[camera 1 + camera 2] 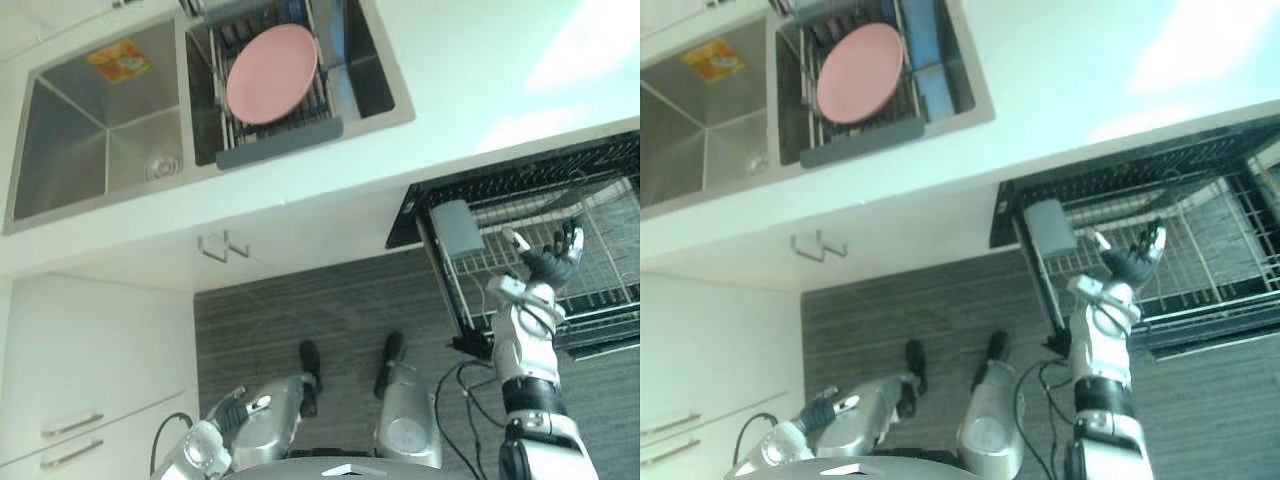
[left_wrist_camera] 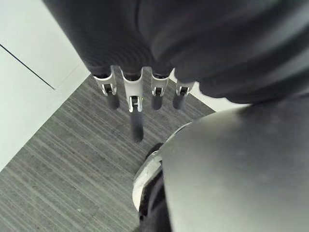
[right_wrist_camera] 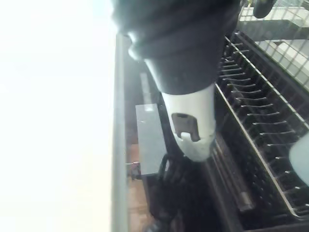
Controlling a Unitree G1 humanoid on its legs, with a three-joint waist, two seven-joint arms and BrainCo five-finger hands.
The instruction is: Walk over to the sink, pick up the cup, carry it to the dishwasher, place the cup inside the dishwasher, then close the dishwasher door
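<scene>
Cup: you cannot place it for sure. A pale rounded shape [image 3: 300, 158] at the edge of the right wrist view may be it. No cup shows clearly on the silver wire rack [image 3: 260, 128], just beside your right hand [image 1: 553, 264].
Right hand: it is raised over the drawn-out rack with its fingers [image 1: 572, 238] straight and spread upward and the thumb out to one side. It has hold of nothing.
Left hand [image 1: 232, 408]: it is low at your side over the grey striped floor [image 1: 300, 310]. Its fingers [image 2: 135, 104] hang straight and loose, with nothing in them.
Dishwasher: the black-framed dishwasher [image 1: 430, 200] stands open under the pale worktop [image 1: 450, 90], with the rack pulled out over the floor.
Grey box: a flat rectangular grey box [image 1: 458, 228] sits at the rack's corner on the sink side, near your right hand but apart from it.
Sink: the stainless-steel double sink [image 1: 70, 150] is set in the worktop, well apart from your right hand. Its basin nearer the dishwasher holds a dark dish drainer [image 1: 280, 145] with a round pink plate [image 1: 271, 72] lying in it.
</scene>
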